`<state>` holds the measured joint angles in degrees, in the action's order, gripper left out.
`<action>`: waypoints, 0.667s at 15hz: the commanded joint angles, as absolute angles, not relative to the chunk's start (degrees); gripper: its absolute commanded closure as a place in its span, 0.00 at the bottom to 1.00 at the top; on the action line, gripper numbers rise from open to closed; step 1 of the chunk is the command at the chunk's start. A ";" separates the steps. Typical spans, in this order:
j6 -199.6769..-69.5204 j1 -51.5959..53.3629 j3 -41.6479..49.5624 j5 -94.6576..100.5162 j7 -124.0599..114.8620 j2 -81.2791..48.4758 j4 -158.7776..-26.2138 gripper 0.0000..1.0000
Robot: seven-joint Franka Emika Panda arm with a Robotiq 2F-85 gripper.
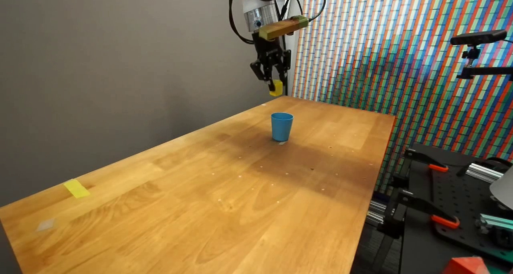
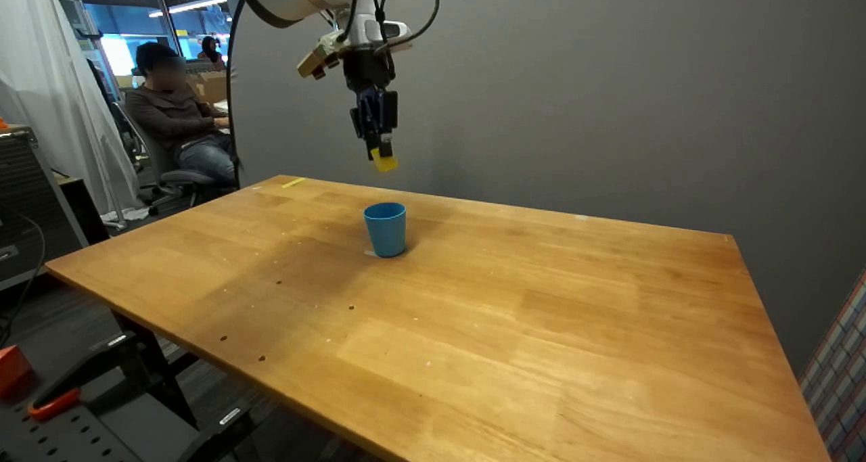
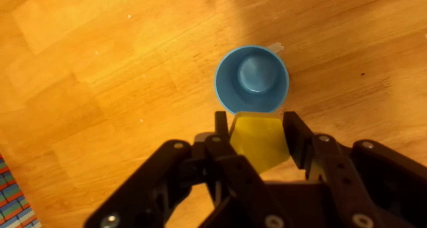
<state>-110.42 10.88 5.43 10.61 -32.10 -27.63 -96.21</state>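
Note:
My gripper [image 3: 255, 134] is shut on a yellow block [image 3: 260, 144], whose sides sit tilted between the dark fingers [image 3: 296, 138]. In both exterior views the gripper [image 1: 277, 82] [image 2: 379, 148] points down, with the block [image 1: 276, 89] [image 2: 386, 163] held in the air above the table. A blue cup [image 1: 281, 128] [image 2: 387, 235] stands upright on the wood, below the block and apart from it. Seen from the wrist, the cup [image 3: 252, 79] lies just beyond the fingertips; its inside looks empty, and the block covers a little of its near rim.
The wooden table [image 1: 192, 210] runs along a grey wall [image 2: 575, 110]. Yellow tape [image 1: 77, 188] and a pale tape patch [image 1: 45, 224] mark one end. Beside the table, a black bench [image 1: 425, 226] carries clamps, below a mounted camera [image 1: 479, 37]. A seated person [image 2: 172, 110] is in the background.

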 commanded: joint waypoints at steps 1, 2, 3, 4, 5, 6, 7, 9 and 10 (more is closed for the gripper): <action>-111.49 9.65 4.84 9.83 -33.92 -29.16 -97.10 0.80; -112.27 9.40 4.65 9.41 -33.76 -29.66 -97.34 0.80; -112.71 9.26 4.47 8.88 -33.64 -30.10 -97.60 0.80; -113.28 9.19 4.42 8.48 -33.61 -30.68 -97.70 0.80; -113.83 9.16 4.33 8.03 -33.49 -31.14 -97.87 0.80; -114.08 9.17 4.26 7.69 -33.34 -31.61 -97.92 0.80; -114.76 9.09 4.19 7.05 -33.38 -31.92 -98.15 0.80; -115.64 9.14 4.37 6.27 -33.53 -32.24 -98.78 0.80; -115.85 9.05 4.40 5.85 -33.31 -32.26 -99.06 0.80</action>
<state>-114.20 10.07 5.01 7.42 -33.02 -32.67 -98.11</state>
